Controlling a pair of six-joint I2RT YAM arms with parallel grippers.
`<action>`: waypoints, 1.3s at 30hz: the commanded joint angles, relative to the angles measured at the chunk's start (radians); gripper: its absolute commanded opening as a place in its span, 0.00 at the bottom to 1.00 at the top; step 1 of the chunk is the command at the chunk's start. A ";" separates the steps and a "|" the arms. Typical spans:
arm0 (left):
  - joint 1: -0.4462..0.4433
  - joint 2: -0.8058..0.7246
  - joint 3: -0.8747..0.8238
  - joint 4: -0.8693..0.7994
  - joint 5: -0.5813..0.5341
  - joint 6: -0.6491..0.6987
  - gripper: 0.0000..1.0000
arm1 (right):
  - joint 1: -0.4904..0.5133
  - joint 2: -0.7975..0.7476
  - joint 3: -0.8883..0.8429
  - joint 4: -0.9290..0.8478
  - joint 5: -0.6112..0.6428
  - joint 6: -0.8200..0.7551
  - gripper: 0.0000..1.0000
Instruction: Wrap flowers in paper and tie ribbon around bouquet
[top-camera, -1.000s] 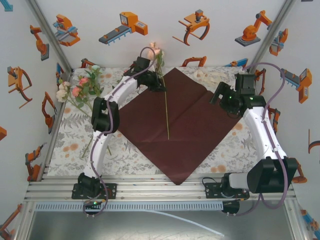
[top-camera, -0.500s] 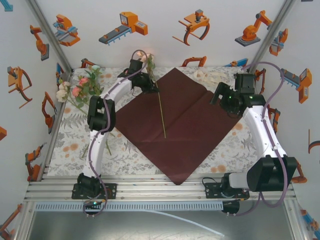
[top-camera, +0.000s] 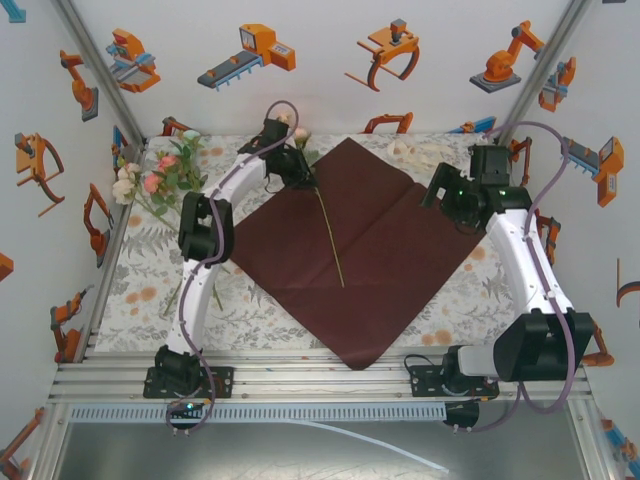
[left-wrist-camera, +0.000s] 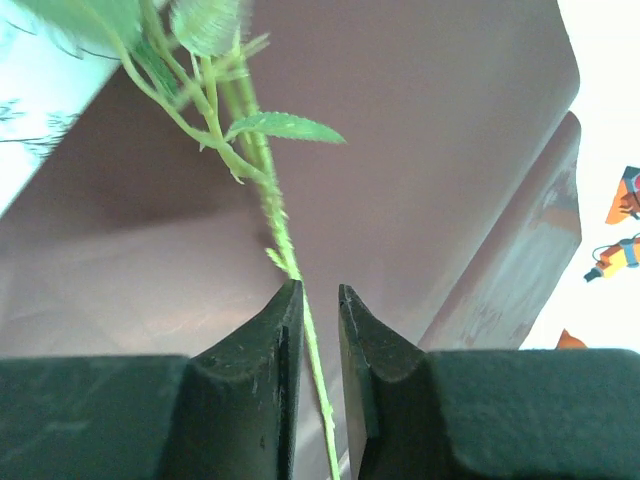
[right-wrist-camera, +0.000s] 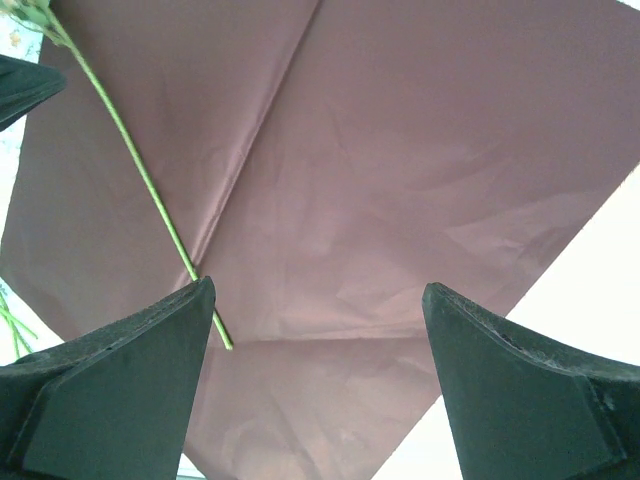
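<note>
Rose swung rightward within paper's edges, left gripper opening.

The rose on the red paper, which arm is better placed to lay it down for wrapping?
Left. The left gripper is opening around the rose at the far corner of the paper; the right gripper hangs open over the paper, holding nothing.

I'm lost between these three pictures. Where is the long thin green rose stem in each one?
Top external: the rose stem runs diagonally down the middle of the dark red paper sheet.
Left wrist: the stem goes from bottom centre, between the fingers of the left gripper, toward upper left.
Right wrist: the stem slants from top left corner to lower left.
Shared landmark: the red paper beneath it.
</note>
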 joint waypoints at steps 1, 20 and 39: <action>0.041 -0.186 0.005 -0.057 -0.065 0.071 0.28 | -0.001 0.010 0.033 -0.001 -0.001 -0.007 0.76; 0.234 -0.518 -0.497 -0.307 -0.491 0.707 0.32 | 0.000 0.018 0.021 0.021 -0.028 0.013 0.76; 0.247 -0.179 -0.265 -0.400 -0.540 0.684 0.36 | -0.001 -0.063 -0.009 -0.017 0.019 0.003 0.76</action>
